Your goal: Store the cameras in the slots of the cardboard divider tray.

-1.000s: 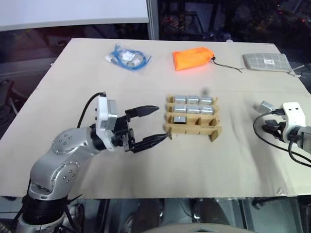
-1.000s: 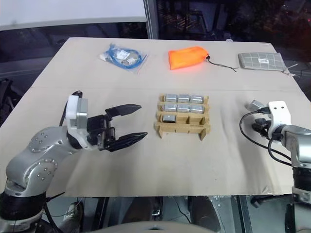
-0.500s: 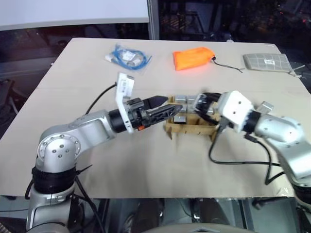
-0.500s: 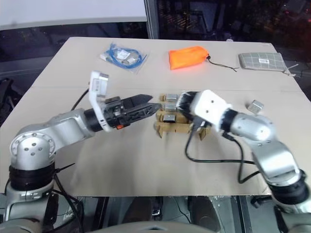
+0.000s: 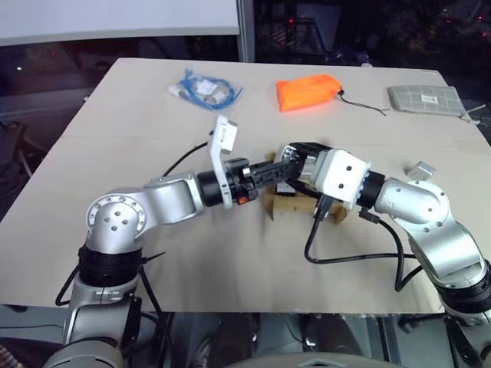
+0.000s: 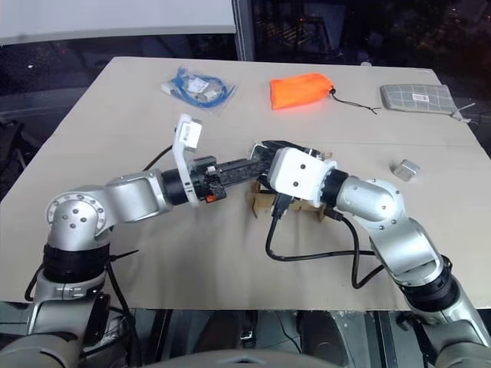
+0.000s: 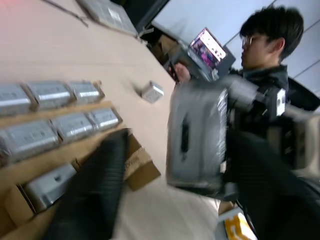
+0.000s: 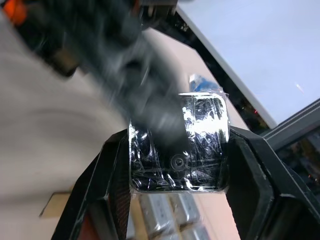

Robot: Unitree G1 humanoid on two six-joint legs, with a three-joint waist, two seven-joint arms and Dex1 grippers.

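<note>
A silver-grey camera [image 8: 200,150] is clamped between the two black fingers of my right gripper [image 8: 177,150], held above the left end of the cardboard divider tray [image 5: 272,205]. My left gripper [image 5: 281,169] reaches in level from the left and meets that camera. In the left wrist view the held camera [image 7: 195,135] hangs just in front of it. Several cameras [image 7: 50,92] fill the tray's far rows, and one more [image 7: 47,185] sits in a near slot. Another loose camera [image 5: 423,170] lies on the table to the right.
Along the table's far side lie a bag of blue cable [image 5: 205,90], an orange pouch [image 5: 307,93] and a grey mesh pouch [image 5: 426,98]. A person [image 7: 265,45] sits beyond the table. My right arm's black cable [image 5: 345,257] loops over the table in front of the tray.
My right arm swung in from the right edge to above the tray with its camera. The left gripper rolled and moved right to meet it. In the last half second both hands moved toward each other.
</note>
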